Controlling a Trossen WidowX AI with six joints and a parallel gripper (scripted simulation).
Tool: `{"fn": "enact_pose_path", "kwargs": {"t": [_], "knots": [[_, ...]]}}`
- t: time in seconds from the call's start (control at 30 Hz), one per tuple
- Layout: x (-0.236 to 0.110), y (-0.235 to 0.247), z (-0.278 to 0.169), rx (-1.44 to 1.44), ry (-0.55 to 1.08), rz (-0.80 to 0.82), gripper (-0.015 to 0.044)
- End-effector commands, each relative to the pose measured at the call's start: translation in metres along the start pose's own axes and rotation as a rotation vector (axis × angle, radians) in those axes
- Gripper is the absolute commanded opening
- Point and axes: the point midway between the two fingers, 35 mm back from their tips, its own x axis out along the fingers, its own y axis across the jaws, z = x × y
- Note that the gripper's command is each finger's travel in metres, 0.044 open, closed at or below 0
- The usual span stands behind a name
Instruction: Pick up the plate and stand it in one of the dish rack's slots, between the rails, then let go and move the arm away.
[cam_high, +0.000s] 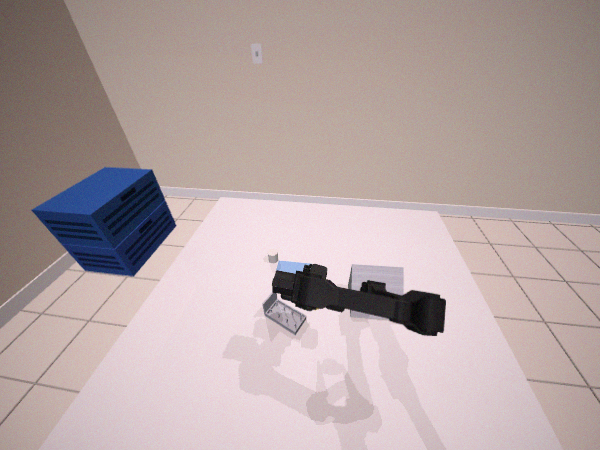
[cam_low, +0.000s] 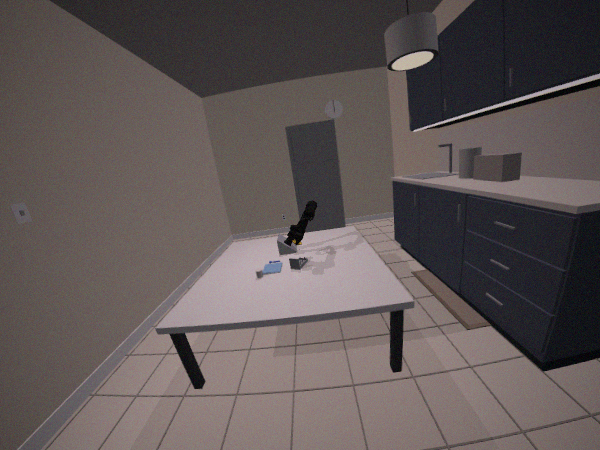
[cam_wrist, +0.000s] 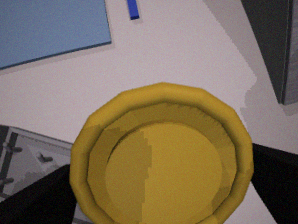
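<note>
The pincer (cam_low: 298, 243) (cam_wrist: 161, 164), its fingers spread wide, grips a yellow plate (cam_low: 294, 241) (cam_wrist: 165, 172) by opposite sides of the rim, above the worktop (cam_high: 240, 390) (cam_low: 280, 295) and well inside its corners. The dish rack (cam_high: 285, 316) (cam_low: 298, 263) (cam_wrist: 45, 150) stands near, apart from the worktop's edges, the plate outside its slots. Beside the rack lies a flat blue square (cam_high: 292, 266) (cam_low: 273, 268) (cam_wrist: 50, 30), a small grey cup (cam_high: 272, 257) (cam_low: 259, 274) just off it. The black arm (cam_high: 367, 301) (cam_low: 305, 222) reaches over a grey block (cam_high: 380, 275) (cam_low: 286, 247).
</note>
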Motion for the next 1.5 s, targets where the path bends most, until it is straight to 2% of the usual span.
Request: {"fn": "enact_pose_path", "kwargs": {"t": [0.0,0.7,1.47], "knots": [[0.01,0.0,0.002,-0.057,-0.085,0.016,0.0],[0.041,0.011,0.002,-0.331,-0.451,0.181,0.0],[0.051,0.021,-0.019,-0.569,-0.748,0.5,0.0]]}}
